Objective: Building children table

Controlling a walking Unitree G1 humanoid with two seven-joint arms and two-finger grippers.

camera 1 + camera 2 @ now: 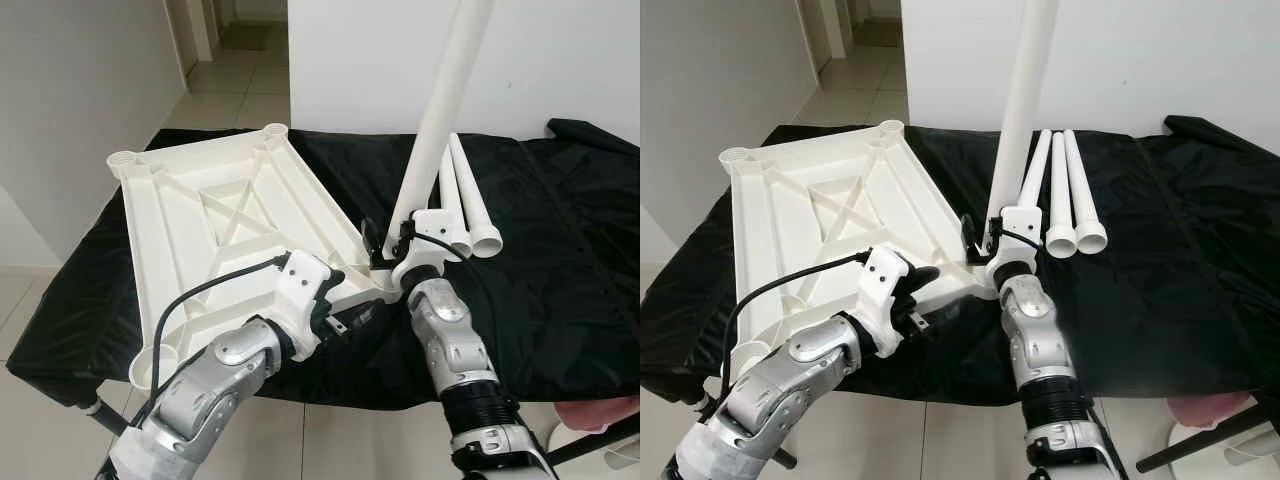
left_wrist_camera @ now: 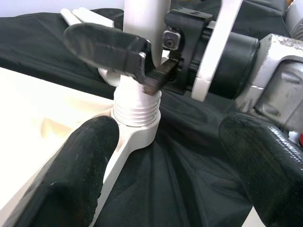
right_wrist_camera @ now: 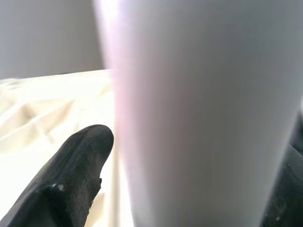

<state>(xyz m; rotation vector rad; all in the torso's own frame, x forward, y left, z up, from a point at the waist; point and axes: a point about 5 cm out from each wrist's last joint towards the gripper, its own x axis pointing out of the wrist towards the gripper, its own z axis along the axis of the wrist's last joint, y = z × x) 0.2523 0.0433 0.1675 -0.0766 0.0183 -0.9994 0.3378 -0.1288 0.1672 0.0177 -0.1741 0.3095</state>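
Screwing a white plastic table leg (image 1: 430, 140) into the upturned tabletop's (image 1: 215, 215) corner socket (image 2: 135, 127), the right gripper (image 1: 385, 243) clamps it low; light, stiff, slippery. The left gripper (image 2: 165, 156) gapes wide beside the socket.

head eyes: high, looking down | wrists: close-up, sharing leg (image 2: 137, 28)

The white tabletop (image 1: 230, 215) lay underside up on the black-covered desk (image 1: 560, 300); one white leg (image 1: 440, 120) stood in its near corner socket, three spare legs (image 1: 472, 205) alongside.
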